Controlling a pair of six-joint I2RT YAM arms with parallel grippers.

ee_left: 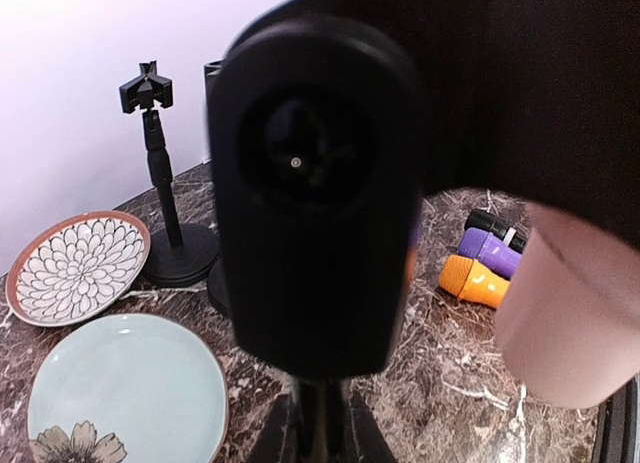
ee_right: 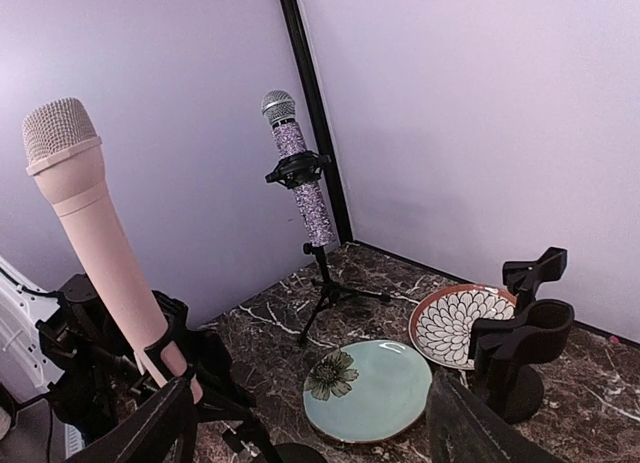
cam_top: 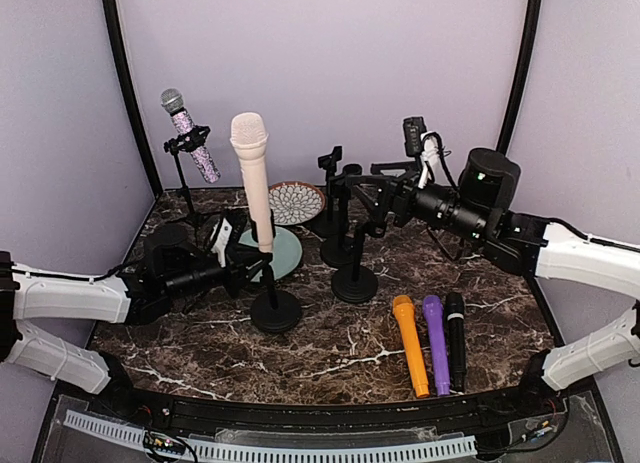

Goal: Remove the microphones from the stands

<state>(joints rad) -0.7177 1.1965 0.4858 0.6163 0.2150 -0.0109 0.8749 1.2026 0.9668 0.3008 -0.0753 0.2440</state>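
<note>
Pink microphone (cam_top: 252, 178) sits in the clip of the front stand (cam_top: 276, 311). Head up, body leaning a little off vertical, lower end through the clip. The round base of the stand rests on the marble table (cam_top: 330, 368), just in front of the pale blue plate (cam_top: 288, 253).

Left gripper (cam_top: 246, 271) reaches in low from the left, at the stem under the clip. Jaws closed on the stem. Its own camera is filled by a dark blurred shape close up, with the pink body showing at lower right.

Right gripper (ee_right: 310, 388) has its fingers spread wide and grips nothing. It hangs over the back right of the table among bare black stands (cam_top: 355, 273), apart from the pink microphone and facing it across the blue plate.

Back left: glitter microphone (cam_top: 190, 133) clipped on a tripod (cam_top: 190, 218), tilted, head up.

Flower-patterned plate (cam_top: 296, 201) with a brown rim lies behind the blue one, near it.

Front right, lying side by side, heads toward the back wall: orange microphone (cam_top: 410, 345), purple microphone (cam_top: 436, 343), black microphone (cam_top: 456, 338). All three are well apart from both grippers.
</note>
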